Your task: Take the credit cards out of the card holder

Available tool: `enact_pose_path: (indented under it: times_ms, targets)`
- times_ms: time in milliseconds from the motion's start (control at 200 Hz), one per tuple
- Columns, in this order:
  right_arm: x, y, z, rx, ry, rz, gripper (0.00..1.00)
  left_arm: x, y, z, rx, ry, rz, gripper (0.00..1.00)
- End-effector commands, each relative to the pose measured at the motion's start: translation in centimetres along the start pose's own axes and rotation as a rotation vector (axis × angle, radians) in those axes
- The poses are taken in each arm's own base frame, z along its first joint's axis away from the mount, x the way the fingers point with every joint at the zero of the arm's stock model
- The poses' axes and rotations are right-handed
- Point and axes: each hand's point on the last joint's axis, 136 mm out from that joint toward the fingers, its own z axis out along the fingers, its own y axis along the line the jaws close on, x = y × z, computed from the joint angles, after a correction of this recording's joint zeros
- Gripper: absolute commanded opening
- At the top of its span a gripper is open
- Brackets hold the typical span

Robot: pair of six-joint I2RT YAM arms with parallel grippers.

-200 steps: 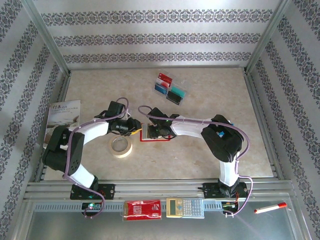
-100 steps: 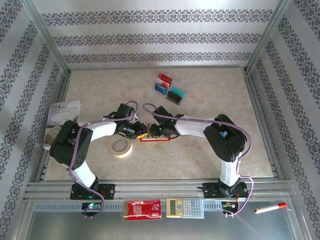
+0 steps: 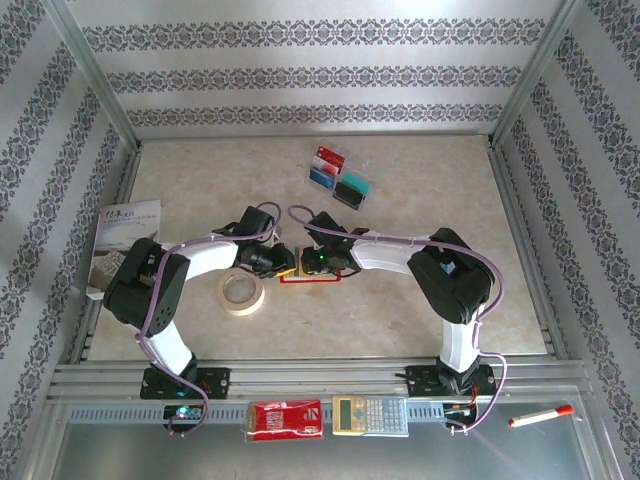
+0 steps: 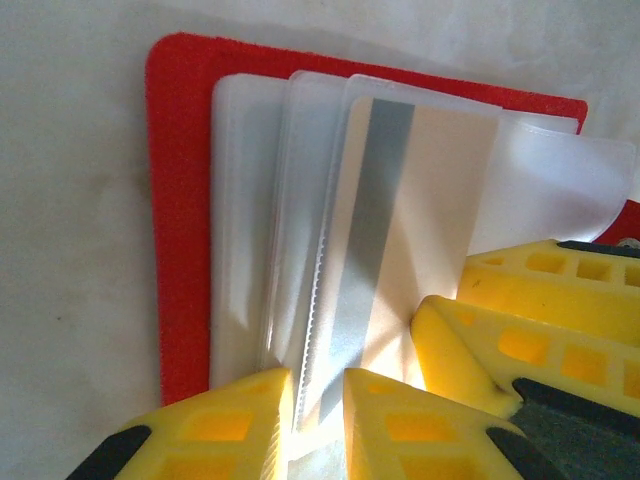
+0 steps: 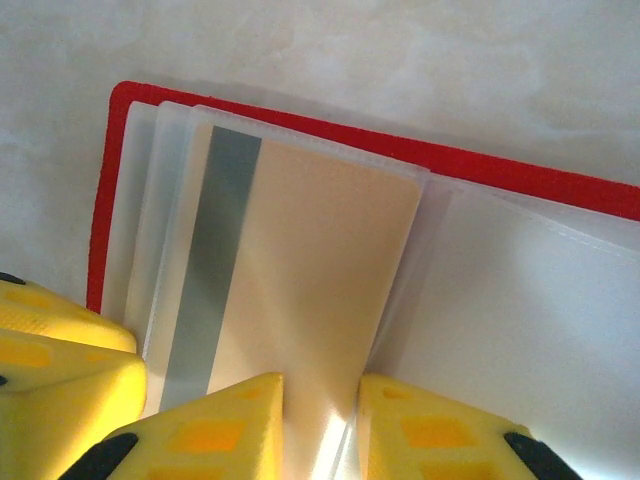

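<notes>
- We see the worktop (image 3: 420,310) with the two arms meeting at its middle: the left arm (image 3: 160,290) reaches in from the left and the right arm (image 3: 450,280) from the right.
- The card holder (image 4: 180,200) lies open and flat under the two wrists, between a tape roll (image 3: 241,292) on its left and the right arm. Loose cards (image 3: 340,175) lie well apart on the far side.
- Its clear pockets (image 4: 250,200) fan out across the red cover.
- One yellow-orange card (image 5: 310,270) with a grey stripe sits in a pocket, so we judge the task part done.
- The card's long axis runs straight away from the right pincer (image 5: 320,395), and its near short end lies between that pincer's fingers (image 5: 200,435). We judge this arm best placed to draw the card back along that axis.
- The left pincer (image 4: 317,385) sits just beside it, astride the pocket edges on the card's stripe side, probably to hold the holder down.
- Both pincers show a narrow gap between the jaws. We cannot tell whether either is grasping the card or a pocket.
</notes>
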Motion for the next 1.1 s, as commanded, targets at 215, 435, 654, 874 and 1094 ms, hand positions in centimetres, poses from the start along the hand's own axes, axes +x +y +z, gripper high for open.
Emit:
enact_pose_path:
  times_ms: [215,435,654,874,1094]
  targets:
    - [2.7,-3.1,1.5,0.091,0.090,0.033,0.26,1.8,1.0,1.9,-0.098,0.112,0.049,0.25]
    - [2.9,-3.0,1.6,0.057,0.099,0.054,0.26,1.8,-1.1,1.6,-0.008,0.130,0.082,0.24]
    - [2.3,-2.2,1.2,-0.010,0.086,0.081,0.26,0.9,-3.5,-0.3,0.052,0.075,0.131,0.23]
    - [-0.1,0.1,-0.9,-0.116,0.008,0.107,0.30,0.9,-4.8,-0.7,0.124,0.068,0.135,0.20]
    - [-3.1,1.4,-4.0,-0.203,-0.100,0.175,0.32,0.9,-5.9,-0.8,0.179,0.075,0.141,0.21]
